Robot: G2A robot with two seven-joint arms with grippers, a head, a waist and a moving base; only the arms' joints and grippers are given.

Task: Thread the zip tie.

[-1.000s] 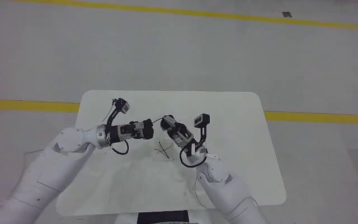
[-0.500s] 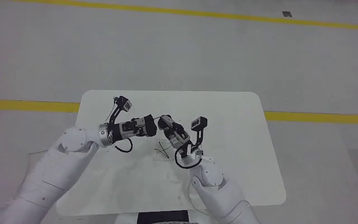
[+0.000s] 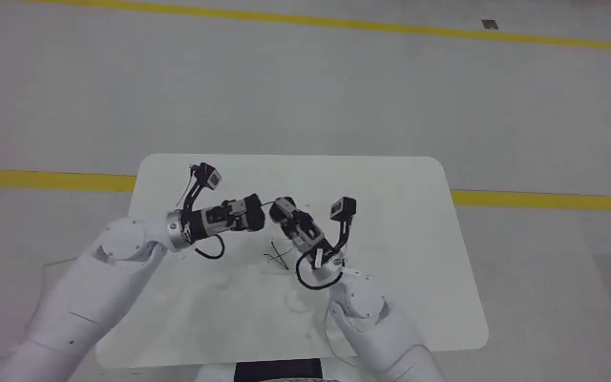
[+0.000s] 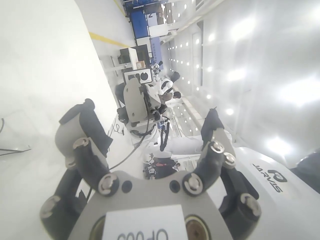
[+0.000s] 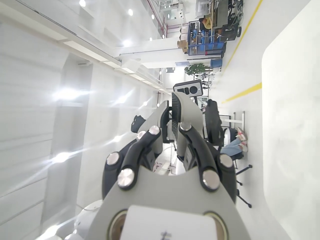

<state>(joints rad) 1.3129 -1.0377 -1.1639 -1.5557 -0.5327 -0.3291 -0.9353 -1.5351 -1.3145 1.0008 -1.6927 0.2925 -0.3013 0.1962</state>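
Above the middle of the white table (image 3: 401,191) my two grippers face each other, almost touching. A thin black zip tie (image 3: 266,202) runs between them. My right gripper (image 3: 281,207) (image 5: 173,99) has its fingers pressed together, apparently on one end of the zip tie. The tie itself is hidden in the right wrist view. My left gripper (image 3: 252,211) (image 4: 150,108) is open wide, with its fingers (image 4: 85,118) spread just short of the right gripper's tip (image 4: 136,101). The zip tie runs between the left pads.
Several loose black zip ties (image 3: 279,254) (image 4: 12,149) lie crossed on the table just below the grippers. The table's rounded edge (image 5: 265,51) is close to the yellow floor line.
The right gripper has shifted slightly left toward the left gripper, and the gap between them has narrowed. The left gripper rose a little, then settled back.
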